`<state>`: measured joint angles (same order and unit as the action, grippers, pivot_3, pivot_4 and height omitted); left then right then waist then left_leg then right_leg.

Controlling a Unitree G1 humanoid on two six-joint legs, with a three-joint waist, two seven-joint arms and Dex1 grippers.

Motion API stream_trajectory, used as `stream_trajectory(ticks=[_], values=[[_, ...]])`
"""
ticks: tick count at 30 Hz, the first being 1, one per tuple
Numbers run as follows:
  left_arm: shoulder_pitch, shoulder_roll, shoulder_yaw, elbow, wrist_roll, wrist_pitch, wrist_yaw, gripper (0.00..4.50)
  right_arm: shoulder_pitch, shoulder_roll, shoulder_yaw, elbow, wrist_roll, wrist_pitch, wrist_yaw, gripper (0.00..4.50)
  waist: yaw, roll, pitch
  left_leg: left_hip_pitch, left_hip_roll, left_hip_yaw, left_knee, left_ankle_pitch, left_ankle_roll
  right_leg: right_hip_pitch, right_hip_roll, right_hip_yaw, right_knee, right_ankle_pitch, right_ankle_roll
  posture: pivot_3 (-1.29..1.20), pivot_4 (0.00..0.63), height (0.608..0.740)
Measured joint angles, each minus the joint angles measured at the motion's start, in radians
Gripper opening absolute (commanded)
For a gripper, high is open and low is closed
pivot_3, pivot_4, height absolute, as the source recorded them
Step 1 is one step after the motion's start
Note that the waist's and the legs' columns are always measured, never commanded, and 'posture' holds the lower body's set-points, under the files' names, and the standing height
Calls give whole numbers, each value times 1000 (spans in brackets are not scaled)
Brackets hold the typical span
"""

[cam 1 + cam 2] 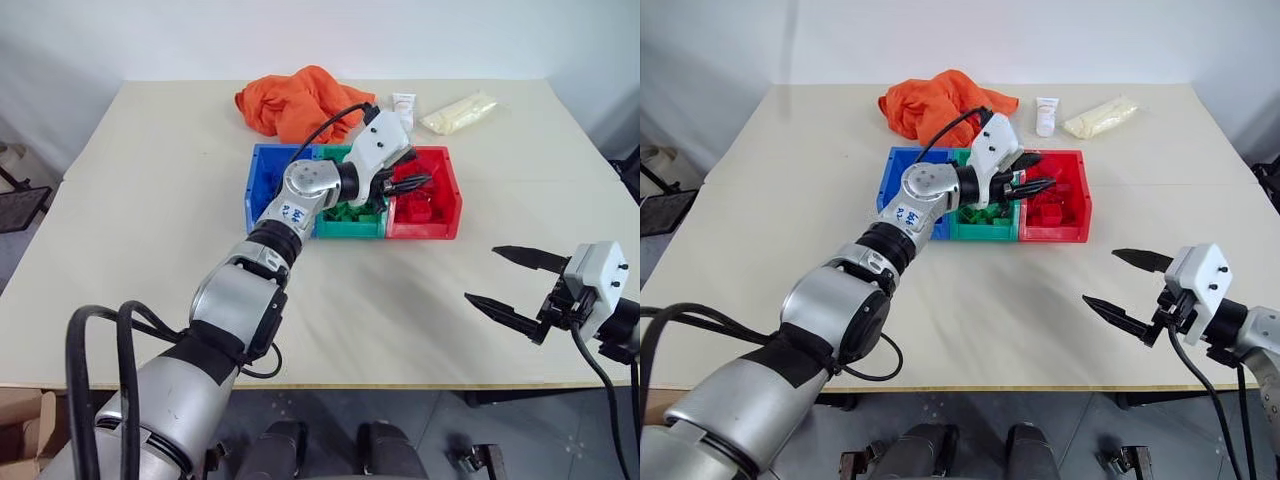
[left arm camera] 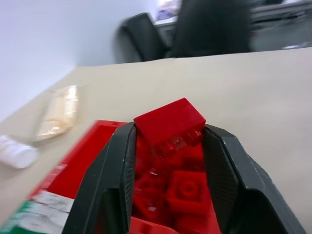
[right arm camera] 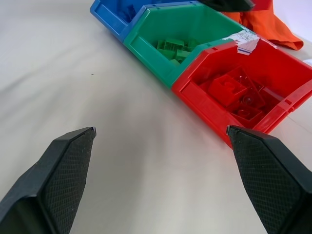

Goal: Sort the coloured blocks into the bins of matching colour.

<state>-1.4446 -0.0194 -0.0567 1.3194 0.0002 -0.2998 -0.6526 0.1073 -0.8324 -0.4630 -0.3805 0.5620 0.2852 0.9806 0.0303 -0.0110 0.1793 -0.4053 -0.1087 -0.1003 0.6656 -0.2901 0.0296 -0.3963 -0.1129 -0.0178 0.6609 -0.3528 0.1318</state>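
At the centre of the left wrist view we see the left gripper [image 2: 168, 146] holding a small red studded plastic brick [image 2: 169, 124] between its fingertips, directly above the red open-topped plastic bin [image 1: 447, 200], where more red bricks lie. We judge the brick light, rigid and smooth, best pinched across its flat sides. At lower right, the right gripper [image 1: 508, 282] hangs spread wide and empty.
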Motion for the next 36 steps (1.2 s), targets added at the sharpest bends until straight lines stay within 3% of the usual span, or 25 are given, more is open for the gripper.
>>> stream_trajectory(ticks=[5, 15, 21, 26, 36], values=[[-9, -41, 26, 32, 16, 31, 97, 4473, 4, 5, -3, -9, 1, 0, -14, 4500, -2, 0, 0, 0, 0, 0, 0, 0, 0, 0, 0, 0, 0, 0, 0, 0, 150, 740], [-25, -6, 92, 30, 19, 16, 71, 4473, -52, 5, 8, -3, 0, 1, -14, 4500, -5, 0, 0, 0, 0, 0, 0, 0, 0, -1, 0, 0, 0, 0, 0, 0, 150, 740], [10, 147, 129, -45, -37, 13, -206, 4473, -105, 3, 43, 48, -1, 1, 15, 4500, -10, 1, 0, 0, 0, 1, 0, 0, 0, -2, 0, 0, 1, 0, 0, 0, 150, 740], [128, 277, 126, -155, -55, 32, -400, 4473, -222, -21, 111, 149, -14, -6, 67, 4500, -10, 1, -1, 0, 0, 1, 0, 0, 0, -2, 0, 1, 1, 0, 0, 0, 150, 740], [548, 529, 169, -802, -224, 373, -523, 4473, -469, -37, 257, 392, -76, -69, 216, 4500, -24, 2, -1, 0, 1, -3, 0, 0, -1, -2, -3, 8, 1, 0, 0, 0, 150, 740]])
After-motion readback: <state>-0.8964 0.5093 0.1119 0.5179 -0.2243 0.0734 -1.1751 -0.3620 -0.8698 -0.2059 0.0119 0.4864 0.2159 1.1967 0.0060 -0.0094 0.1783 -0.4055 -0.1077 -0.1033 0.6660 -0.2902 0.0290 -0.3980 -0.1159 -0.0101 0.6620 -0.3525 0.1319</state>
